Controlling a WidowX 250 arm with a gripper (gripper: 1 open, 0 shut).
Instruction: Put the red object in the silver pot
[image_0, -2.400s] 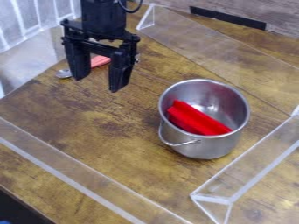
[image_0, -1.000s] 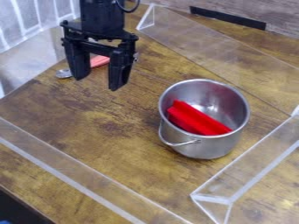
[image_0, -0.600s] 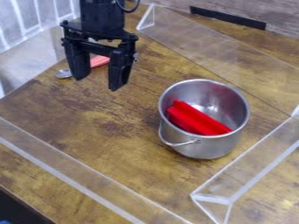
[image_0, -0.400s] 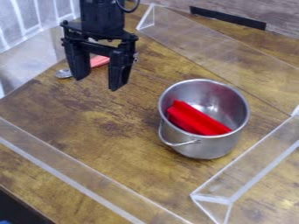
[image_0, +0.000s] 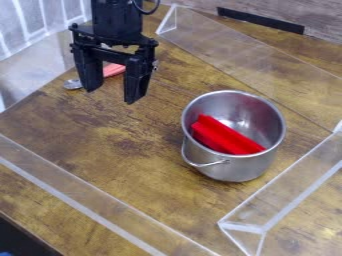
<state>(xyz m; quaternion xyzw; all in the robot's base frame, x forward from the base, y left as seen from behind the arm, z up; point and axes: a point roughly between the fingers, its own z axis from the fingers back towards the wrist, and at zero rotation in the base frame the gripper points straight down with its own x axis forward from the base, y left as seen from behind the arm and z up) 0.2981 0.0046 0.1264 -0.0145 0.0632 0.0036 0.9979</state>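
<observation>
One camera looks down at an angle, fairly near, across the wooden table (image_0: 107, 140).

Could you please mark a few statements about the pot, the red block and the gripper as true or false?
1. The red object lies inside the silver pot. True.
2. The gripper is clamped on the red object. False: its jaws are open and empty, away from the pot.
3. The silver pot lies tipped on its side. False: it stands upright on the wooden table.
4. The gripper points downward. True.
</observation>
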